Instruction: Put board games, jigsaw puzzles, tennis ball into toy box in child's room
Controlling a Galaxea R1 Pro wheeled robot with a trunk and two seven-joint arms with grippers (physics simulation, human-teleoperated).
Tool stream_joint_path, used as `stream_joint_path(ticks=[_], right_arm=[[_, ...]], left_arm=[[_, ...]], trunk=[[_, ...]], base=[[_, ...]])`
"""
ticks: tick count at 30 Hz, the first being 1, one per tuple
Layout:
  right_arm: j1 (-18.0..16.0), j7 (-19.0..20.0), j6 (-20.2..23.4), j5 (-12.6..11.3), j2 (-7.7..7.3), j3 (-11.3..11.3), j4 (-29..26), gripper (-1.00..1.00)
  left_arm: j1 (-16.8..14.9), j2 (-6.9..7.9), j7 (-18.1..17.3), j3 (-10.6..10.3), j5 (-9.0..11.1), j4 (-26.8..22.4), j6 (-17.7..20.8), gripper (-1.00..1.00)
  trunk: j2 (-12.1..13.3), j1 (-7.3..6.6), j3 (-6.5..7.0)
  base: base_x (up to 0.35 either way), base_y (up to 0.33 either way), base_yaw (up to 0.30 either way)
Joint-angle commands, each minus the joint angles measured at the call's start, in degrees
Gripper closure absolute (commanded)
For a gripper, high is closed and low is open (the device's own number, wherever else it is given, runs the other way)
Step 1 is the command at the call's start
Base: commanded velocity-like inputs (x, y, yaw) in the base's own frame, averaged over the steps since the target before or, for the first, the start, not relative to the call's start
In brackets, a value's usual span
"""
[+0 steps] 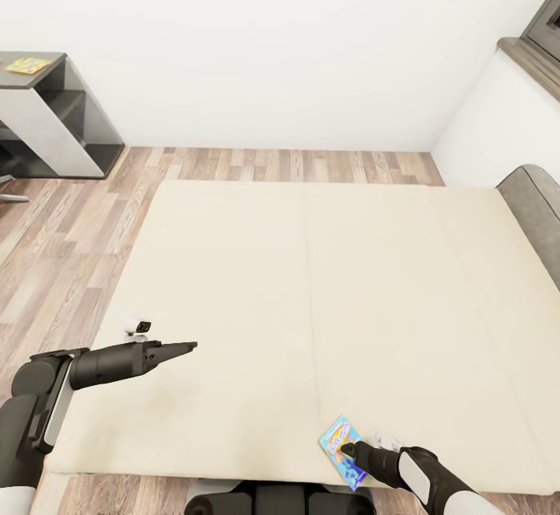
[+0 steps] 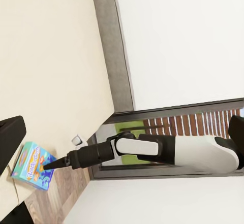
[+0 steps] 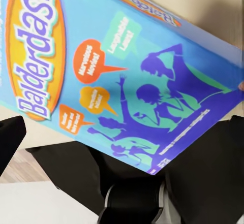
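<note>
Right gripper (image 1: 348, 448) pinching blue game box (image 1: 340, 454) at near bed (image 1: 311, 297) edge; box tilting up. Left gripper (image 1: 187, 346) closed, empty, hovering well apart.

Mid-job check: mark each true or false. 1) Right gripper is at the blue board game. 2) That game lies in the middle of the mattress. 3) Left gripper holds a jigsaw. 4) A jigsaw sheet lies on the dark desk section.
1) True: the right gripper is at the blue board game.
2) False: it is at the bed's near edge.
3) False: the left gripper holds nothing.
4) True: a jigsaw sheet lies on the dark desk section.
</note>
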Motion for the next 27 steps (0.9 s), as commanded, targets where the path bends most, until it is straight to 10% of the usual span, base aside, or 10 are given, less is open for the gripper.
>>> stream_joint_path(ticks=[1,27], right_arm=[[-0.01,0.13,0.38,-0.02,-0.01,-0.34,-0.07,-1.0],[-0.01,0.21,0.21,-0.02,-0.17,-0.35,-0.2,-1.0]], left_arm=[[-0.02,0.02,-0.24,0.0,-0.04,-0.01,0.61,-1.0],[-0.03,-0.05,-0.24,0.0,-0.04,-0.01,0.61,-1.0]], trunk=[[-0.09,0.03,-0.13],[-0.09,0.03,-1.79]], base=[[0.0,0.0,0.0],[0.0,0.0,0.0]])
